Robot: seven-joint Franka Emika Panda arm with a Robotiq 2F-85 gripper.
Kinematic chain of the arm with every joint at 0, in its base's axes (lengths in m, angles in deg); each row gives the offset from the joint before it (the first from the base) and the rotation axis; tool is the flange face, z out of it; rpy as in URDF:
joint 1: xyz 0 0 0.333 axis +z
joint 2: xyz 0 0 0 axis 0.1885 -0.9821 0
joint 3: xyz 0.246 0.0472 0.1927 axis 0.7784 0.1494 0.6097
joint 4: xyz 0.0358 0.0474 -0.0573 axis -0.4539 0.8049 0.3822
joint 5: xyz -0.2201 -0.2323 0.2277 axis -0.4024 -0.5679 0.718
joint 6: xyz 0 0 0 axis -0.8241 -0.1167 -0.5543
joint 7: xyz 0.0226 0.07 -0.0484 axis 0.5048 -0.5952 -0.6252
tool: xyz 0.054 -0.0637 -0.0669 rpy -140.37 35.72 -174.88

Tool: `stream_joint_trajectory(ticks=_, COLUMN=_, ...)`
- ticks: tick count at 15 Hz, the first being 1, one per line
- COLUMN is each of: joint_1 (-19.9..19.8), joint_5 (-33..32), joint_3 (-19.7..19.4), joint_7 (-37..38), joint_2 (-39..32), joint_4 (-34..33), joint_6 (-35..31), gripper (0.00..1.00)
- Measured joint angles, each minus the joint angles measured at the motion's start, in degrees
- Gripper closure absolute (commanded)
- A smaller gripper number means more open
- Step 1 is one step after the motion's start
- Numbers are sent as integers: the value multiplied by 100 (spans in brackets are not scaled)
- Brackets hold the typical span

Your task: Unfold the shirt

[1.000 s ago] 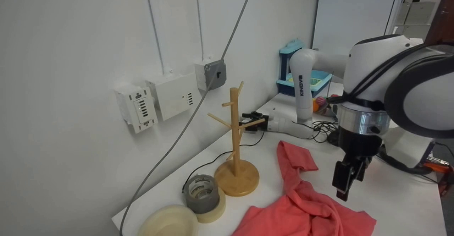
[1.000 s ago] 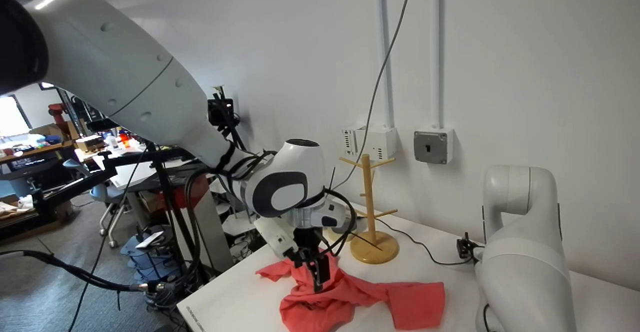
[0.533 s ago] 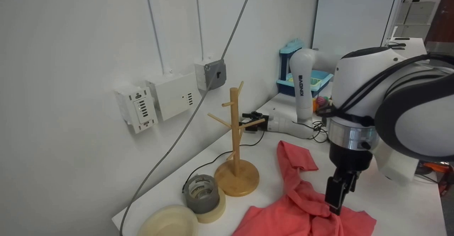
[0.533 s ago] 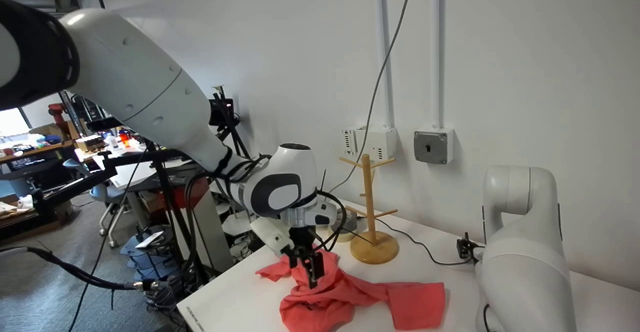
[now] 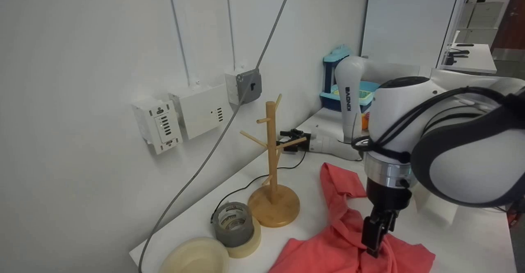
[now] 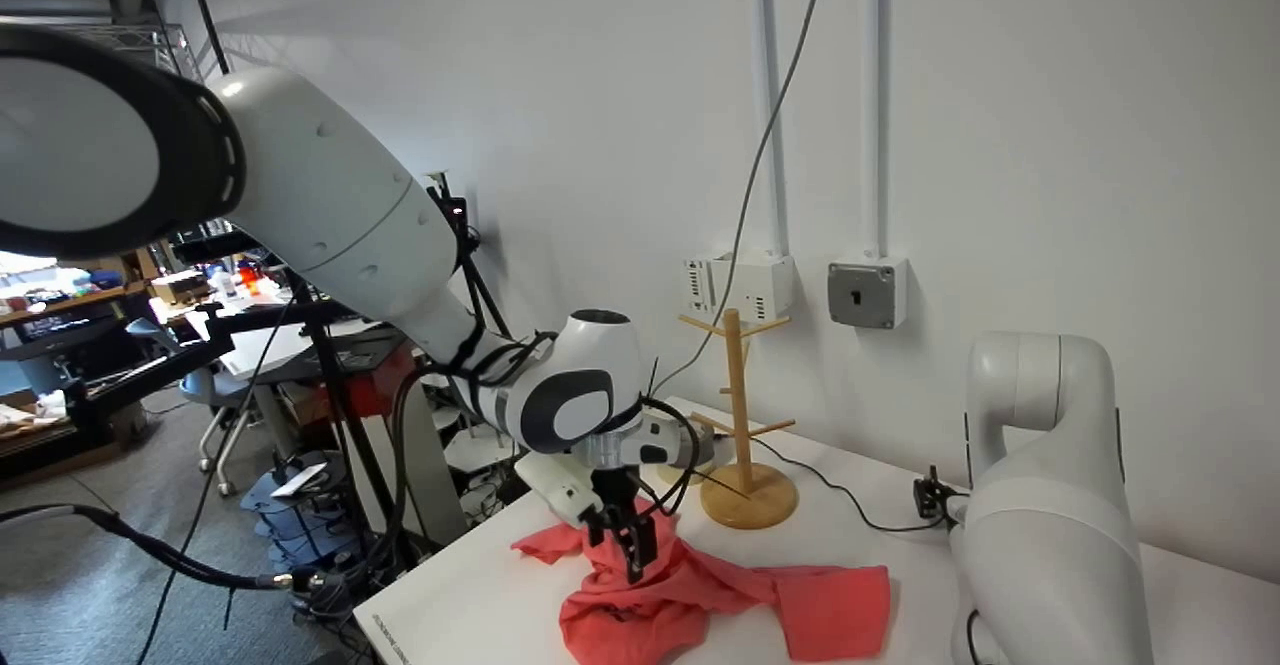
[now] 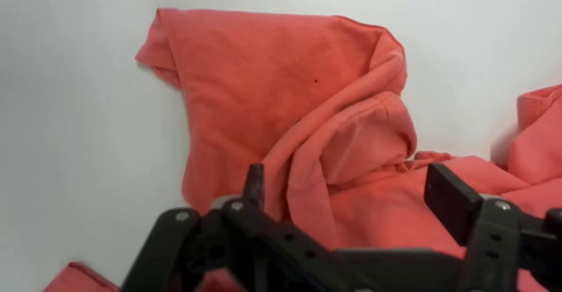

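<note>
Gripper (image 7: 347, 193): black and released, its jaws parted wide; coral-red folds of the shirt (image 7: 281, 99) appear between them in the wrist view. In both exterior views it points downward over the cloth; whether its tips touch the fabric cannot be told.
Shirt: rumpled, lying on the white table (image 5: 463, 240) beneath the gripper. A smoother panel, shown at top in the wrist view, is bordered by twisted folds, with bunched fabric continuing to the right. In both exterior views, a long strip with a flat, broad end stretches from the bunched part toward the second arm (image 5: 348, 96).
Panda arm (image 6: 340, 195): white with black bands, sloping down from the upper left in an exterior view; a silver collar (image 5: 387, 171) sits above the gripper.
Wooden stand (image 5: 272, 158): upright on a round base, its pegs branching from the post; near the shirt, apart from it.
Tape roll (image 5: 234, 237): grey, stacked on a pale ring (image 5: 246, 251) just beside the stand; a pale round object (image 5: 197, 258), partly out of view, lies next to it.
Second arm: white, marked KINOVA, bent over the table beyond the stand in an exterior view.
Blue container (image 5: 330, 102): teal above, navy below, behind the second arm and near the wall (image 5: 82, 80).
Wall: white, carrying a grey switch box (image 5: 251, 87) and paler boxes (image 5: 205, 111); a grey cable (image 5: 194, 177) slants across it.
</note>
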Motion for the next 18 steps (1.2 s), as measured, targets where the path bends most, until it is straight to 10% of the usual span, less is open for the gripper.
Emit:
stream_joint_trajectory(ticks=9, joint_1=10, joint_5=3, joint_3=-29, joint_7=-38, joint_2=-613, joint_4=-523, joint_6=-3, gripper=37)
stream_joint_trajectory(ticks=11, joint_1=14, joint_5=11, joint_3=-31, joint_7=-38, joint_2=-694, joint_4=-586, joint_6=1, gripper=62)
stream_joint_trajectory(ticks=18, joint_1=14, joint_5=107, joint_3=-98, joint_7=-38, joint_2=-819, joint_4=-697, joint_6=15, gripper=100)
